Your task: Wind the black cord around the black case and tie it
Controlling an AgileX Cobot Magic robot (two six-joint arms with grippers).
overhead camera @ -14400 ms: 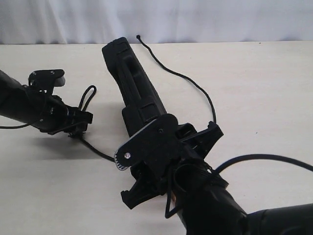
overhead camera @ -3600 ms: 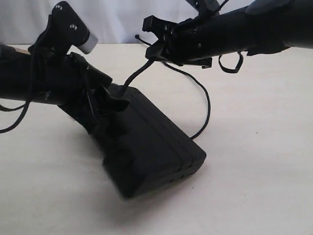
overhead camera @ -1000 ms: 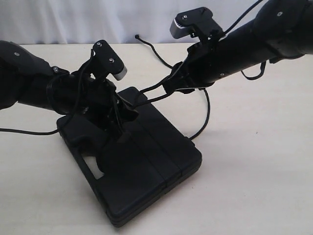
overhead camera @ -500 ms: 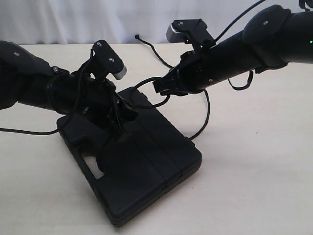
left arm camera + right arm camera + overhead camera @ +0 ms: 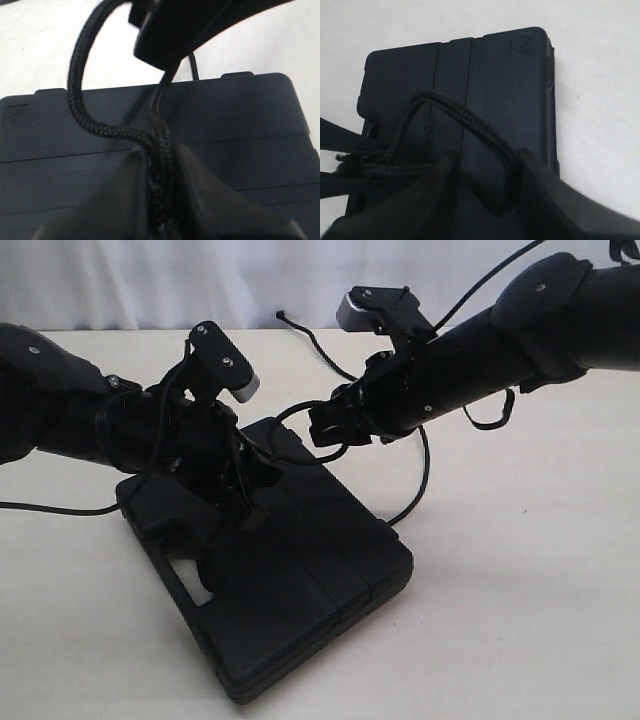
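Right, exterior view: the flat matte black plastic case (image 5: 300, 610) lay on the pale table (image 5: 520, 620), long axis running toward the camera. The left gripper (image 5: 245, 465) sat over its far end and the right gripper (image 5: 325, 430) was just beside it. The thin black braided cord (image 5: 425, 465) trailed behind.

Left wrist view: the left gripper (image 5: 157, 165) pinched two cord (image 5: 80, 100) strands above the grooved lid.

Right wrist view: the right gripper (image 5: 485, 170) jaws stood apart, with the cord (image 5: 465, 120) loop hooked between them, apparently unclamped. The case (image 5: 510, 85) was beyond.

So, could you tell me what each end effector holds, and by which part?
The left end effector pinches two strands of the black cord over the black case; the right end effector is open around its loop.
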